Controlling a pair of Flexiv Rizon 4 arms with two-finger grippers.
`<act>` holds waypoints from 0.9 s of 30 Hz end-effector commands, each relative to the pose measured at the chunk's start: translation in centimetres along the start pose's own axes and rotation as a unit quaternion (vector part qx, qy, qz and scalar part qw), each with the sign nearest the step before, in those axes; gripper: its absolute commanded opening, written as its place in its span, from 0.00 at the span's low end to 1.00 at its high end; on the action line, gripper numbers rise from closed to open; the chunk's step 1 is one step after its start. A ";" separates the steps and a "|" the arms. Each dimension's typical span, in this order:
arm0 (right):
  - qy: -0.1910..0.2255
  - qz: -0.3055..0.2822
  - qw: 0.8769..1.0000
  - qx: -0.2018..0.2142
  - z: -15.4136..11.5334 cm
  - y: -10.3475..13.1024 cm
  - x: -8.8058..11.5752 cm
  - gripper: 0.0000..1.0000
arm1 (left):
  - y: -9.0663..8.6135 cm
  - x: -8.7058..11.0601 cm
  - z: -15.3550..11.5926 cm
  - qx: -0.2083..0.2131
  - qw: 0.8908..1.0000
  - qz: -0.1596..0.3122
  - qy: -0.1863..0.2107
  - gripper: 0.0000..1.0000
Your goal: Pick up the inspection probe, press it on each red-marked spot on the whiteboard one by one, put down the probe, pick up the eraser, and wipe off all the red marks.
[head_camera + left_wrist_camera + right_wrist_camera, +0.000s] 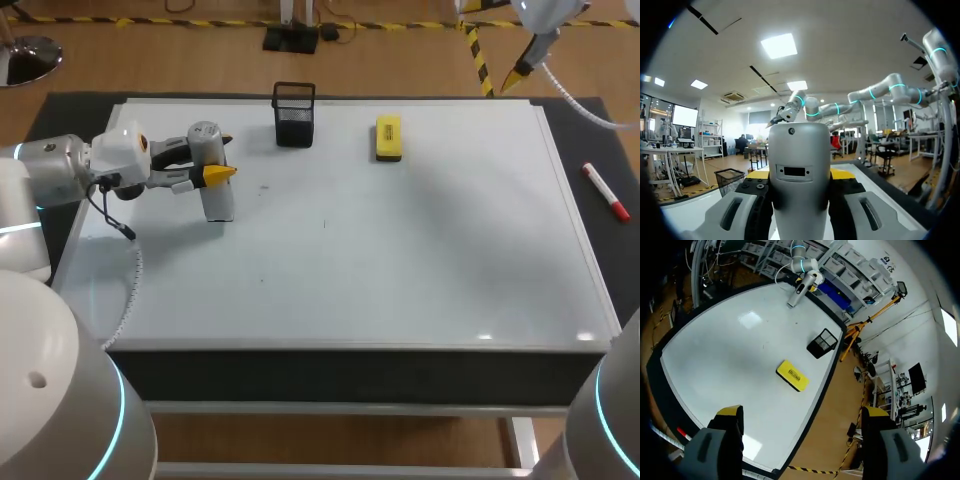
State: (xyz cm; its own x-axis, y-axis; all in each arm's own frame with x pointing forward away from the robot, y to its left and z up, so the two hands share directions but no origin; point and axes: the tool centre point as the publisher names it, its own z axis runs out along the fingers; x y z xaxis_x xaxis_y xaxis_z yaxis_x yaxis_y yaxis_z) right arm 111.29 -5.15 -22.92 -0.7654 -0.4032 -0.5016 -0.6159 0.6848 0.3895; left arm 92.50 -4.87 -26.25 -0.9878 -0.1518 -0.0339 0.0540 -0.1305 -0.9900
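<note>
Left gripper clamped on the upright inspection probe, its tip above the whiteboard; pressing stage, apparently. Right gripper spread apart, empty. Yellow eraser untouched; wiping not yet begun.

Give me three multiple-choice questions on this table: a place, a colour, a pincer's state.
1. Where does the red marker lie? A on the whiteboard; B on the table, right of the whiteboard; C on the floor.
2. The eraser is which colour? A blue; B yellow; C green.
3. The left pincer is: A empty; B gripping the eraser; C shut on the probe.
Answers: B, it lies past the board's right edge; B, plainly yellow; C, it clasps the upright grey probe from both sides.
</note>
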 end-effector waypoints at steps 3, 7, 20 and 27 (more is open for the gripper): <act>-0.004 -0.002 1.000 0.003 -0.3 0.2 0.5 1.00 | 0.0 0.0 0.0 0.002 1.000 0.001 0.000 0.00; -0.004 -0.002 1.000 0.003 -0.3 0.2 0.5 1.00 | 0.0 0.0 0.0 0.002 1.000 0.001 0.000 0.00; -0.004 -0.002 1.000 0.003 -0.3 0.2 0.5 1.00 | -2.2 -5.1 0.9 0.002 0.999 0.014 0.032 0.00; -0.004 -0.002 1.000 0.003 -0.3 0.2 0.5 1.00 | -4.1 -11.0 3.6 -0.013 0.997 0.020 0.073 0.00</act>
State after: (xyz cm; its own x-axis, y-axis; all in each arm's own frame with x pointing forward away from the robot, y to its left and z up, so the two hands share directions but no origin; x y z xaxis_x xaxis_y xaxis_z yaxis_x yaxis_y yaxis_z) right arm 110.73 -5.30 -22.93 -0.7619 -0.3981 -0.5109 -0.6169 0.6865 0.3849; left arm 99.25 -5.57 -21.96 -0.9888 -0.1231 -0.0840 0.0969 -0.1025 -0.9900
